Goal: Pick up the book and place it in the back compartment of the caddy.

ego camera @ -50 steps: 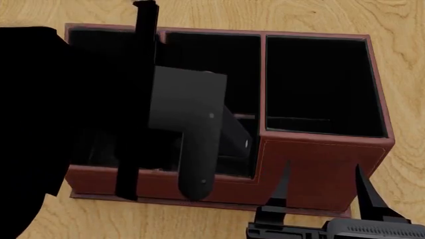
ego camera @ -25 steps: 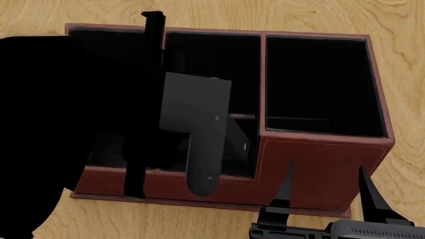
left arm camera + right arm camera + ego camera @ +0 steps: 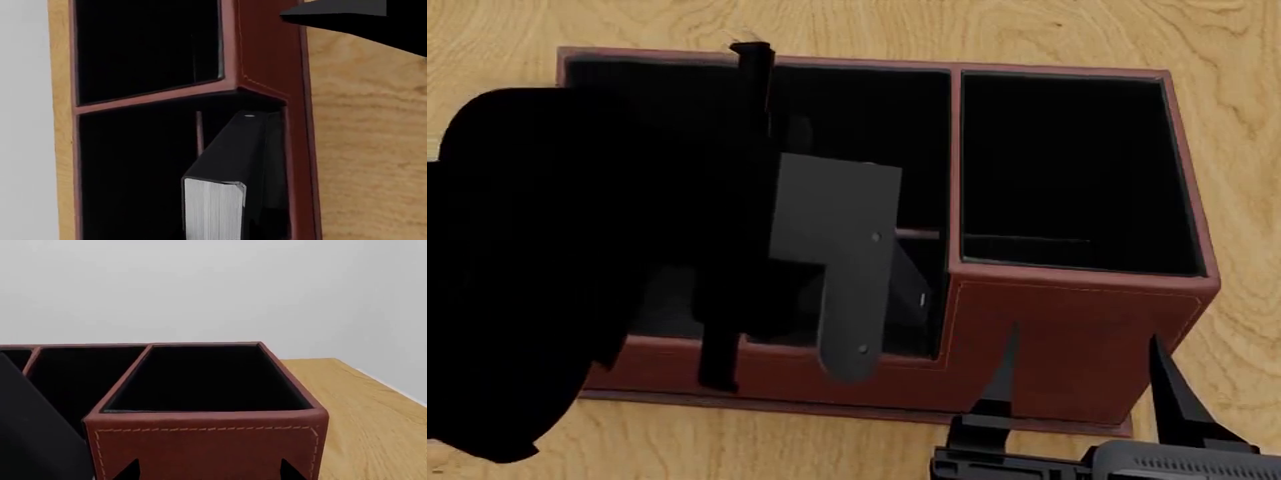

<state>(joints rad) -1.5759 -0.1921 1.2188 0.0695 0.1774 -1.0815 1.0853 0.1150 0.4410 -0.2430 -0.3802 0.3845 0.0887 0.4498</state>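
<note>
The black book (image 3: 230,160), white page edge toward the camera, hangs tilted over the reddish-brown caddy (image 3: 1068,330). Its far end dips into the small front compartment (image 3: 213,122), beside the low crossbar (image 3: 199,132). In the head view the book (image 3: 910,278) shows just past my left wrist, near the crossbar (image 3: 918,233). My left gripper (image 3: 213,234) is shut on the book's near end; its fingers are hidden. My right gripper (image 3: 1081,370) is open and empty in front of the caddy's near wall (image 3: 207,450).
My left arm (image 3: 561,270) covers the caddy's left section in the head view. The wide right section (image 3: 1074,160) is black inside. The caddy sits on a light wooden table (image 3: 1228,150). A right gripper finger (image 3: 340,15) shows in the left wrist view.
My left arm has shifted right and slightly toward me over the caddy. The book's far end has sunk a little lower. The right gripper has stayed put.
</note>
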